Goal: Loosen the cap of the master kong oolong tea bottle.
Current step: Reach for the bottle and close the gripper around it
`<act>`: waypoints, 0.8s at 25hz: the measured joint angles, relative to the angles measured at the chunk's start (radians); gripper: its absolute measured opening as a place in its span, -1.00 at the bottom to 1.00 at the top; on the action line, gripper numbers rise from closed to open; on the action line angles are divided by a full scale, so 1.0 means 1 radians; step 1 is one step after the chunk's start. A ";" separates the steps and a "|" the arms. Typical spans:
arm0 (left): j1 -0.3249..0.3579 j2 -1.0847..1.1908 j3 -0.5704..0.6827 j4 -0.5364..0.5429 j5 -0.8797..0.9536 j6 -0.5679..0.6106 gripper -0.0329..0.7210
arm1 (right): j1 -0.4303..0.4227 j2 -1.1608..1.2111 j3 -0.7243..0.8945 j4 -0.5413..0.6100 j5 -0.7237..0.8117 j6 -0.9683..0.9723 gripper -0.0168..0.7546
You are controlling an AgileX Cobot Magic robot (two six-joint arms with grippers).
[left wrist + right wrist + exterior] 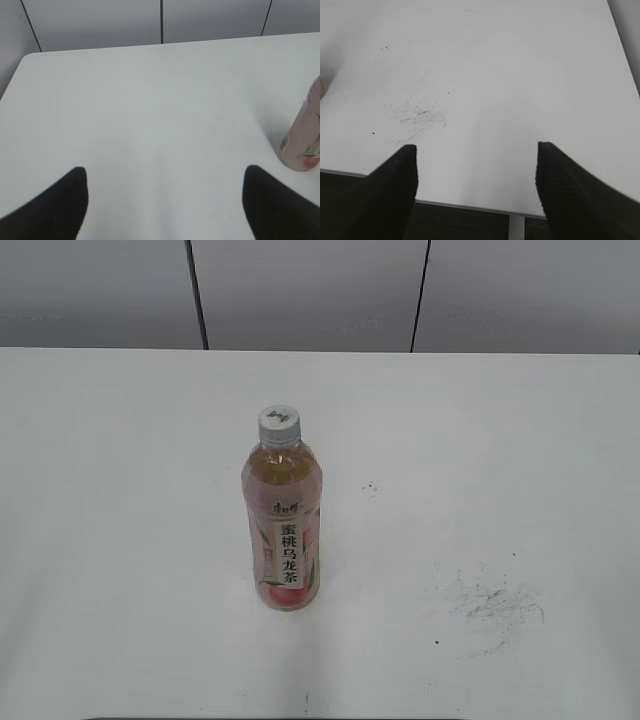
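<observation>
Centrally, bottle (283, 520) stands upright, table (520, 440) edges distant.

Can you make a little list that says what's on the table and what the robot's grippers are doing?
bottle: upright, near the middle of the table
cap: on the bottle's top, nothing touching it
label: pink with a white strip of black characters
left gripper: open, holding nothing, bottle off to its right
right gripper: open, holding nothing, at the table's near edge
marks: dark scuffs right of the bottle

Left wrist view: bottle (304, 135) top cut off.
</observation>
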State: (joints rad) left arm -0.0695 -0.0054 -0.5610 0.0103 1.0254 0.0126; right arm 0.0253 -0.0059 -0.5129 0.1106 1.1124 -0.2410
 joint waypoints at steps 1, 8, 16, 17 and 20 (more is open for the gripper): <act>0.000 0.000 0.000 0.000 0.000 0.000 0.58 | 0.000 0.000 0.000 0.000 0.000 0.000 0.48; 0.000 0.000 0.000 0.000 0.000 0.000 0.58 | 0.000 0.000 0.000 -0.001 0.000 0.000 0.48; 0.000 0.000 0.000 0.000 0.000 0.000 0.58 | 0.000 0.000 0.000 -0.001 0.000 0.000 0.48; 0.000 0.000 0.000 0.000 0.000 0.000 0.58 | 0.000 0.000 0.000 -0.001 0.000 0.000 0.48; 0.000 0.000 0.000 0.000 0.000 0.000 0.58 | 0.000 0.000 0.000 -0.001 0.000 0.000 0.48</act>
State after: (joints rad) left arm -0.0695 -0.0054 -0.5610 0.0103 1.0254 0.0126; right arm 0.0253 -0.0059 -0.5129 0.1097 1.1124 -0.2410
